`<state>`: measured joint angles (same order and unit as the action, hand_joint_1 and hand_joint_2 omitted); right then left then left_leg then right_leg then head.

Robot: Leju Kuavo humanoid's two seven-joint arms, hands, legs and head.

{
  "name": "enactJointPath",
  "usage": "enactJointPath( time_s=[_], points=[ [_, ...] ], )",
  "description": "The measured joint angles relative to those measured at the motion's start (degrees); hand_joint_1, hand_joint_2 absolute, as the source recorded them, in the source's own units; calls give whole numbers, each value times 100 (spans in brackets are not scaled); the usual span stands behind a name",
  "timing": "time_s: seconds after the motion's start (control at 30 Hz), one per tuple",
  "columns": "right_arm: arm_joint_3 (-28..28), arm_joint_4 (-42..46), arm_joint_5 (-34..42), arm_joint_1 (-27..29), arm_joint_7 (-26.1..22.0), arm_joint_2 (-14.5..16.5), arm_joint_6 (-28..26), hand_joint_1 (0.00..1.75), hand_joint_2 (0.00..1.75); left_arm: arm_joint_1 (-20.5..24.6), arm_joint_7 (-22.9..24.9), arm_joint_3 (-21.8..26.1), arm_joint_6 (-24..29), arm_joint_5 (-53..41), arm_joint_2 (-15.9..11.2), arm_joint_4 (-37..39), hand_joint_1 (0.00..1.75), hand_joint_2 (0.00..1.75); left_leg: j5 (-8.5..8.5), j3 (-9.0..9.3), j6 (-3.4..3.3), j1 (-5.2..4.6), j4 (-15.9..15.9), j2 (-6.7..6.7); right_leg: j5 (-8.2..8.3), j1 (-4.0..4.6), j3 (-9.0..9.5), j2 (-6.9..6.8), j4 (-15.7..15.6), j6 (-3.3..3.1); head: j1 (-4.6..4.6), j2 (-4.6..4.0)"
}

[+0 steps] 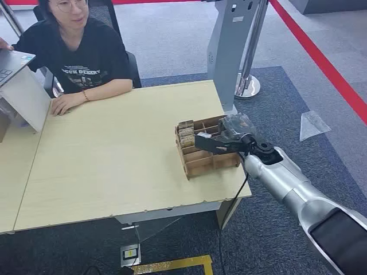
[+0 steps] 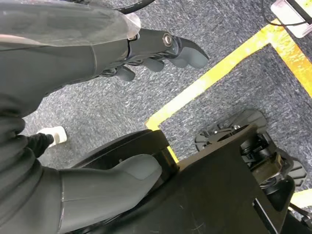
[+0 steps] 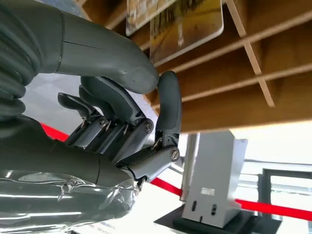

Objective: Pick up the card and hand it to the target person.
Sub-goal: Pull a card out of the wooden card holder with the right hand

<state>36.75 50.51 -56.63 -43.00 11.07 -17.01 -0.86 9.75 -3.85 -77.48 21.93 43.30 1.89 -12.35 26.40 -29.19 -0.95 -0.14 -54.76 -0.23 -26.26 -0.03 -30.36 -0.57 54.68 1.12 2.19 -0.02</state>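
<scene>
A brown wooden card rack (image 1: pixel 207 152) stands near the table's (image 1: pixel 112 154) right edge, with cards (image 1: pixel 187 137) upright in its left slots. My right hand (image 1: pixel 225 140) reaches over the rack from the right. In the right wrist view the hand (image 3: pixel 121 122) has its fingers curled in and its thumb tip against a fingertip. It sits just short of the edge of a yellow-brown card (image 3: pixel 187 24) in the rack (image 3: pixel 239 92), and nothing shows between thumb and finger. The person (image 1: pixel 82 51) sits at the far left side, one forearm on the table. My left hand (image 2: pixel 147 53) hangs over the carpet, holding nothing.
A laptop (image 1: pixel 13 63) on a white stand (image 1: pixel 28 103) sits at the far left. Behind the table are a grey kiosk column (image 1: pixel 227 51) and a stanchion base (image 1: pixel 248 86). A red barrier belt (image 1: pixel 328 69) runs along the right. Yellow tape (image 2: pixel 206 83) marks the carpet.
</scene>
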Motion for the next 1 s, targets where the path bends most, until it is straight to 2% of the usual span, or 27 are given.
enactJointPath(
  time_s=[0.33,0.47,0.5,0.87,1.0],
  points=[
    [-10,569,384,-648,100,-371,603,171,175,-4,-48,0,-32,22,-7,0,0,175,-2,-2,-2,-3,-3,0,5,-2,-5,0,0,1,1,0],
    [-15,797,494,-865,155,-529,743,9,175,-4,-72,0,-32,50,-1,0,0,175,-2,-2,-3,-3,-3,0,5,-2,-4,1,0,1,0,0],
    [-16,850,538,-889,160,-564,755,4,175,-4,-72,0,-32,52,2,0,0,175,-2,-3,-3,-3,-3,0,5,-2,-4,1,0,1,0,0],
    [29,1040,897,-748,50,-714,499,1,175,-1,-73,2,-34,53,36,0,0,175,-2,-4,-3,-2,-1,0,5,-1,-4,0,0,1,1,0],
    [99,1017,946,-560,-38,-698,267,18,175,5,-68,2,-34,43,37,0,0,175,-2,-6,-2,-1,0,-2,5,-1,-4,-2,0,1,0,0]
  ],
)
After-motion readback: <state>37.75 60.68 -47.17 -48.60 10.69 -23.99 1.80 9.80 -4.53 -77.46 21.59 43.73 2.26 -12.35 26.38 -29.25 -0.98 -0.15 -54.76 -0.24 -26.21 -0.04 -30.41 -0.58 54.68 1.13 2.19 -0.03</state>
